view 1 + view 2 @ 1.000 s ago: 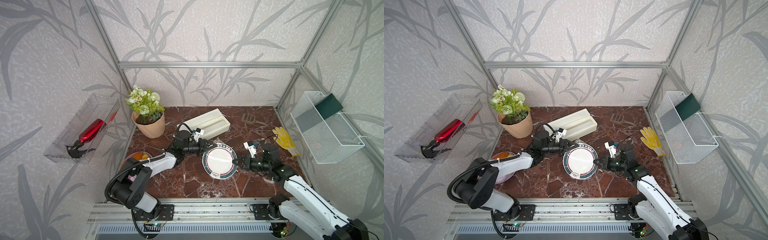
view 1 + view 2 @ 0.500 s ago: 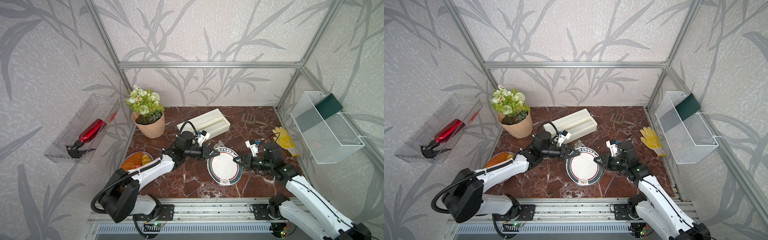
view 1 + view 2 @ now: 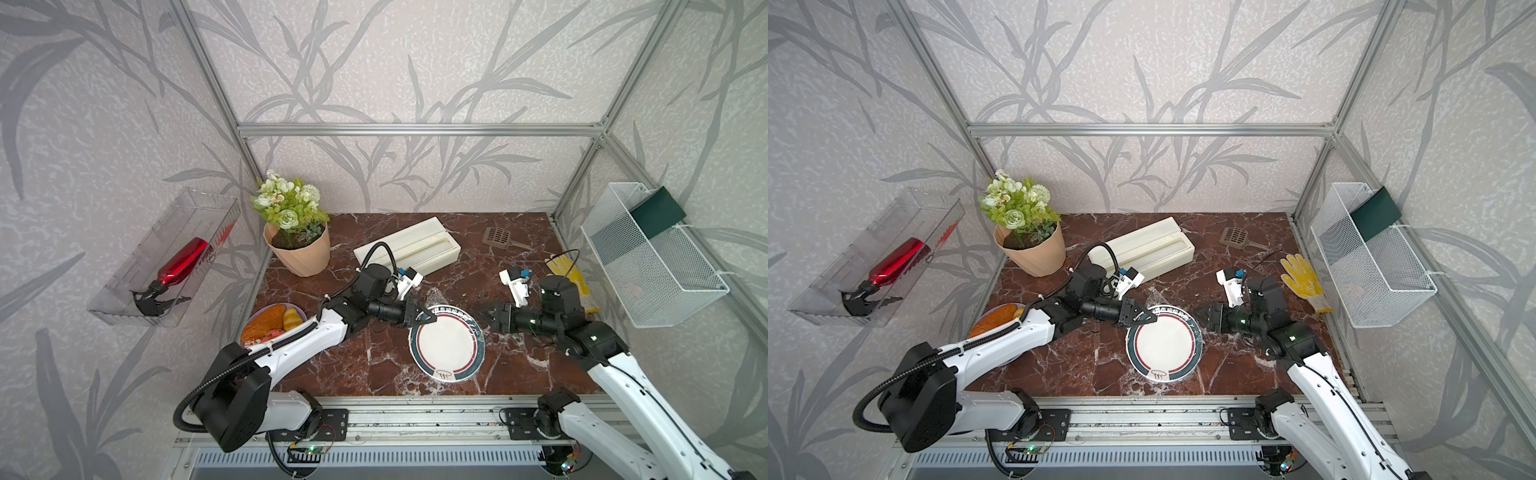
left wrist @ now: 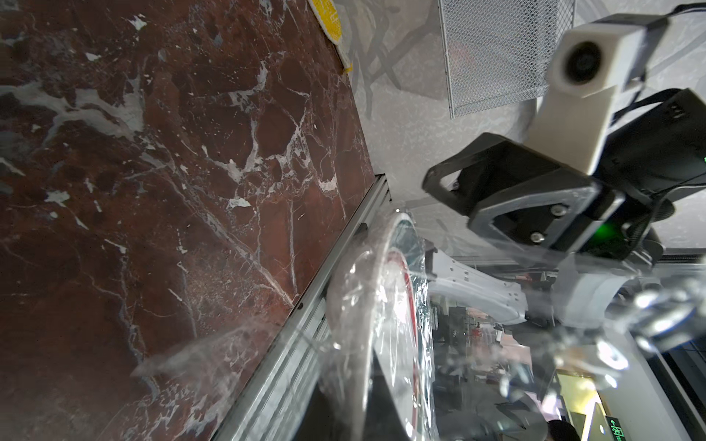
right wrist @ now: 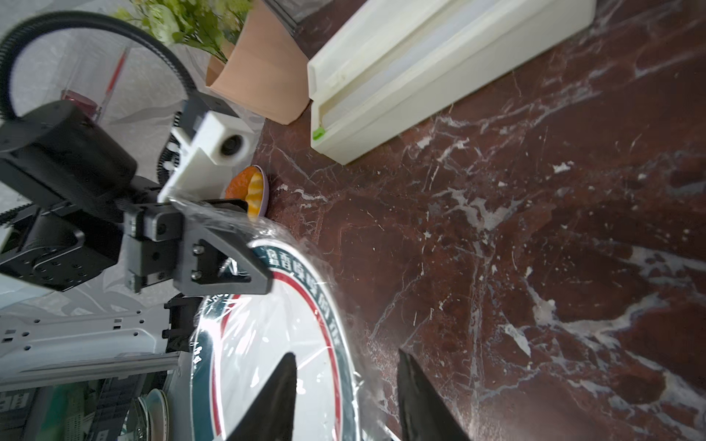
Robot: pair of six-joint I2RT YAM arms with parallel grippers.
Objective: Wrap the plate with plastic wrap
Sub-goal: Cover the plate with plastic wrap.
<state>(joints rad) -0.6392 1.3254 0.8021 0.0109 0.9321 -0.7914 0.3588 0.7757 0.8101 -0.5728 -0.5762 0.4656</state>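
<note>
Freshly opened, right gripper (image 3: 482,319) gapes; left gripper (image 3: 431,318) clamps the plate (image 3: 446,353) before cream box (image 3: 409,246).

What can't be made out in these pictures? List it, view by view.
- Underside of the plate: hidden by the plate itself in both top views, so how far the plastic wrap tucks under is unknown.
- Lower finger of the left gripper: mostly behind the plate in the right wrist view.
- Part of the purple plate: covered by the left arm in both top views.
- Most of the yellow glove: cut off by the left wrist view's edge.
</note>
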